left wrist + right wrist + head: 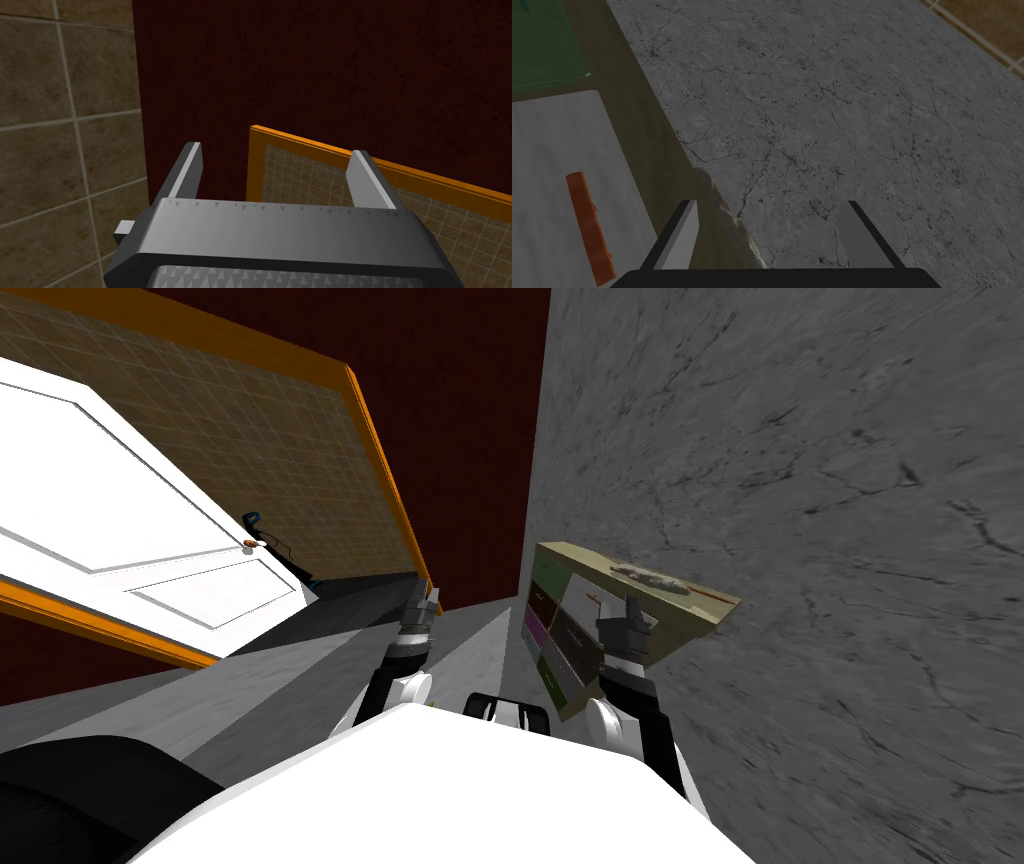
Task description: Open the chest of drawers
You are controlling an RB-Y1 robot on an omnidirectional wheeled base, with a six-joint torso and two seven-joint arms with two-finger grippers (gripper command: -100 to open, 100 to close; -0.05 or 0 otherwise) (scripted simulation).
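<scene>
The chest of drawers (690,613) is a low olive-tan cabinet against the grey wall, with purple, green and dark drawer fronts (545,618). My right gripper (622,606) hovers in front of its upper drawers, near the top edge. In the right wrist view its fingers stand open (769,230), pointing past the olive frame (637,125) at the wall. Beside them lies a pale grey drawer front (552,165) with an orange-red handle (589,227), which the fingers do not touch. A green drawer front (542,45) lies further along. My left gripper (425,596) is open (275,170), held away from the chest.
A grey lumpy object (655,579) rests on the chest top, its pale edge (732,225) near my right fingers. A white door (130,538) in an orange frame (385,458) stands open to my left. A cracked grey wall (850,538) rises at the right, a dark red wall (450,408) ahead.
</scene>
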